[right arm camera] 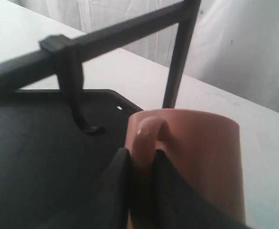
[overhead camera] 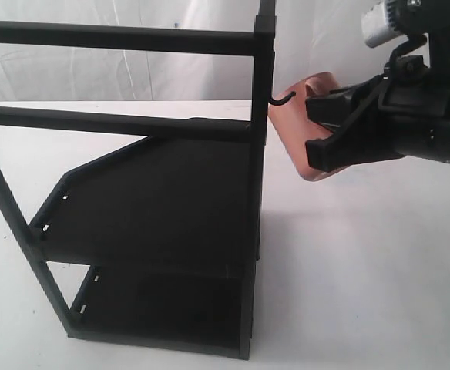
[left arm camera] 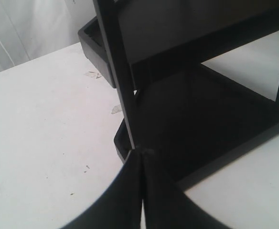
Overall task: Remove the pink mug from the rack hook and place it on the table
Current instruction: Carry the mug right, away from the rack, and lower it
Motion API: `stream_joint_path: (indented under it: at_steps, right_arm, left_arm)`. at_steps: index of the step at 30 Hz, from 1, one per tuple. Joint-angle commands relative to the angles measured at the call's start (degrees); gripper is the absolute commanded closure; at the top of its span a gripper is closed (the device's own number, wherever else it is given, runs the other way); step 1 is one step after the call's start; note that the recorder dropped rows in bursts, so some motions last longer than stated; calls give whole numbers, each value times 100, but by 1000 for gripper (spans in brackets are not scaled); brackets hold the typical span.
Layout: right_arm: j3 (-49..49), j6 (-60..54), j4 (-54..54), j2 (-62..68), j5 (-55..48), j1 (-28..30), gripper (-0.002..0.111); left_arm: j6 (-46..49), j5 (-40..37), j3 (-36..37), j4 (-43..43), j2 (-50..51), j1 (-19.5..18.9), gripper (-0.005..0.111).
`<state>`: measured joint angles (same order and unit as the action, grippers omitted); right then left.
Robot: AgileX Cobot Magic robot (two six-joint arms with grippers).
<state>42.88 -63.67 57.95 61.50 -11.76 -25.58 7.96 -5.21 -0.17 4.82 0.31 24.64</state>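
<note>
Up at two o'clock in the exterior view, the pink mug (overhead camera: 289, 132) hangs in the air at three o'clock of the rack hook (overhead camera: 283, 98), tilted, high above the table (overhead camera: 379, 254); the right gripper (overhead camera: 313, 129) carries it, its fingers (right arm camera: 173, 195) pinching the handle (right arm camera: 148, 136) between them. The mug looks free of the hook, so I judge the step in hand to be the carry and the set-down. To do it well, draw the mug farther toward three o'clock, off the upturned tip and the post (overhead camera: 262, 116), before any descent; keep the pinch firm, since a mug held by its handle alone may swing; bring it down toward five o'clock onto bare table, well apart from the rack (overhead camera: 156, 193); level the base before letting go. The right wrist view shows what the exterior view leaves doubtful: a clear gap between hook and handle, and the handle squarely between the fingers. The exterior view alone gives the mug's height and tilt. Only the left wrist view shows the left gripper (left arm camera: 142, 157), well above the table, its own fingers (left arm camera: 115, 200) pressed together on nothing.
</note>
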Motion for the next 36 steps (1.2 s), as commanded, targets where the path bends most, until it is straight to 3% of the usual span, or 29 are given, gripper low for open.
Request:
stream_joint_path:
  at_steps: [1,8,14,15,19,21,29,36]
  right_arm:
    - [-257,-7,11,-223,396,252,108]
    - [-1112,508,23,-335,1399,351,108]
    - [-1645,783,-254,-335,3057,351,108]
    - [-1736,1068,-561,-335,3241,351,108]
    - [-2114,4103,-3942,-335,3776,351,108]
    - [-2194,4924,-4810,-335,4113,351,108]
    - [-2238,4986,-4650,62,4547,351,108]
    - [-2238,4977,-4639,973,5550,400,108]
  left_arm:
    - [-32,3,17,18,-31,-19,107]
    - [-32,3,17,18,-31,-19,107]
    - [-32,3,17,18,-31,-19,107]
    - [-32,3,17,18,-31,-19,107]
    - [-32,3,17,18,-31,-19,107]
    - [-32,3,17,18,-31,-19,107]
    - [-32,3,17,18,-31,-19,107]
    - [-32,3,17,18,-31,-19,107]
